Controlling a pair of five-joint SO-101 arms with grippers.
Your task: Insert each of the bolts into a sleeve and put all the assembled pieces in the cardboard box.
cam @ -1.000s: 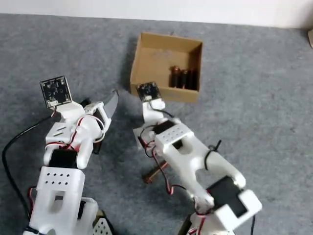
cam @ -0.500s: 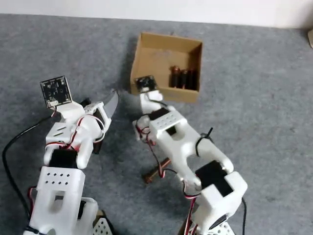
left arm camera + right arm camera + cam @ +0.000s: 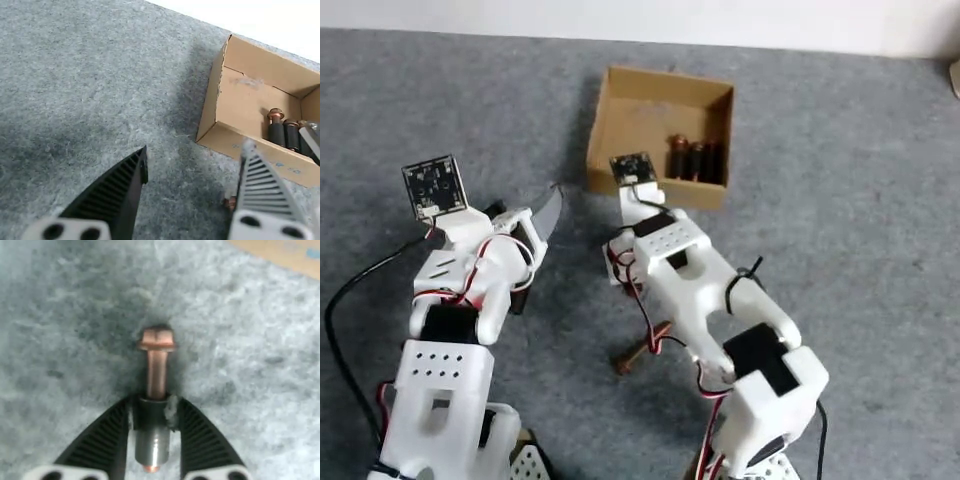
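The bolt [image 3: 157,357], seated in its sleeve [image 3: 151,435], sat clamped in the right end effector [image 3: 152,407]. That end effector was still down at the table, not yet over the cardboard box [image 3: 620,110] with the assembled pieces [image 3: 692,158] inside. The left end effector [image 3: 195,150] hung wide open over the table [image 3: 75,75], and a loose bolt [image 3: 638,352] remained.

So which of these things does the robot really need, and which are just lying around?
For the job:
- cardboard box, with finished pieces inside it
- sleeve with a bolt in it, gripped by the right gripper
- loose bolt beside the right arm
- left gripper, open

Just lying about:
- grey mat
- black cable beside the left arm
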